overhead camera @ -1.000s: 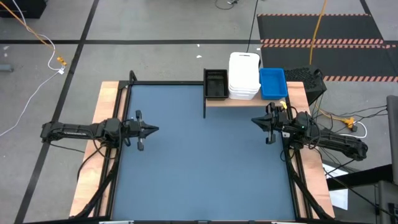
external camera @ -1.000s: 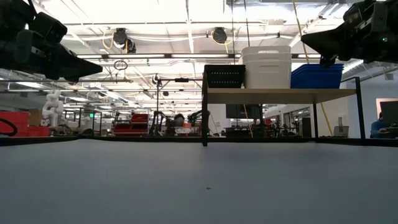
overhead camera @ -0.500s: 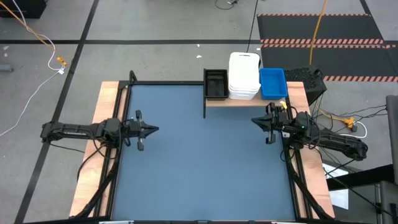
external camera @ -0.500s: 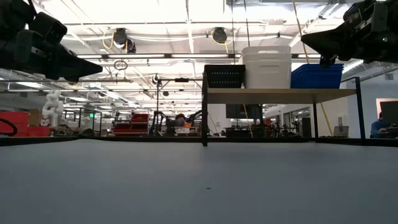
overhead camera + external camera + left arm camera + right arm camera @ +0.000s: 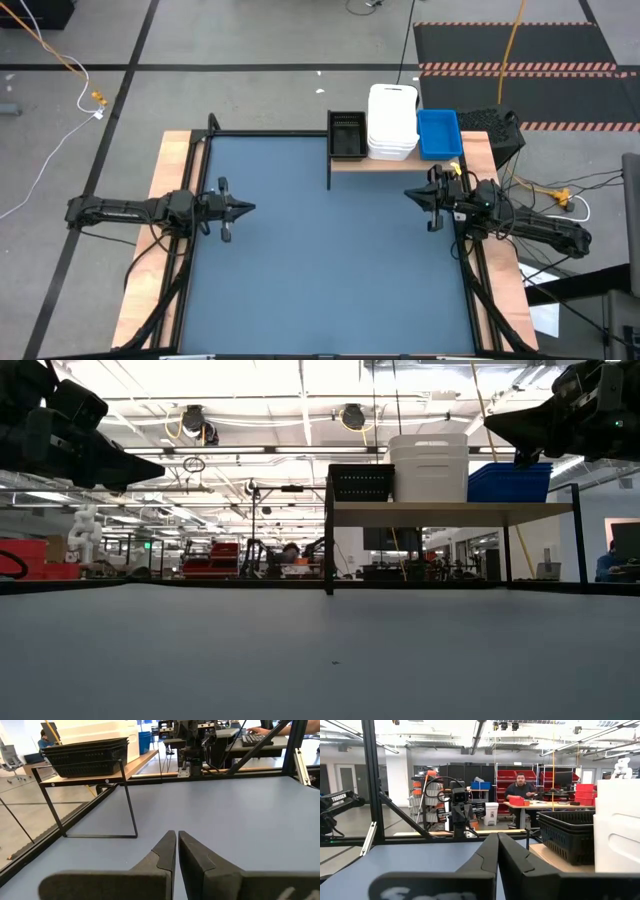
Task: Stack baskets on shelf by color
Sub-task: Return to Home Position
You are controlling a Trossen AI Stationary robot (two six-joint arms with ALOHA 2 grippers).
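The shelf (image 5: 395, 162) stands at the table's far right, a light-brown board on a black frame. On it stand a black basket (image 5: 347, 135) on the left, a stack of white baskets (image 5: 392, 122) in the middle, and a blue stack (image 5: 438, 133) on the right; the low view shows the black basket (image 5: 361, 483), white stack (image 5: 428, 468) and blue stack (image 5: 508, 483). My left gripper (image 5: 250, 208) hovers shut over the table's left side. My right gripper (image 5: 410, 194) hovers shut just in front of the shelf. Both hold nothing.
The blue-grey tabletop (image 5: 320, 260) stretches between the two arms. The shelf's black frame leg (image 5: 329, 175) stands on it near the far edge. A person (image 5: 522, 785) sits at a desk in the room beyond the table.
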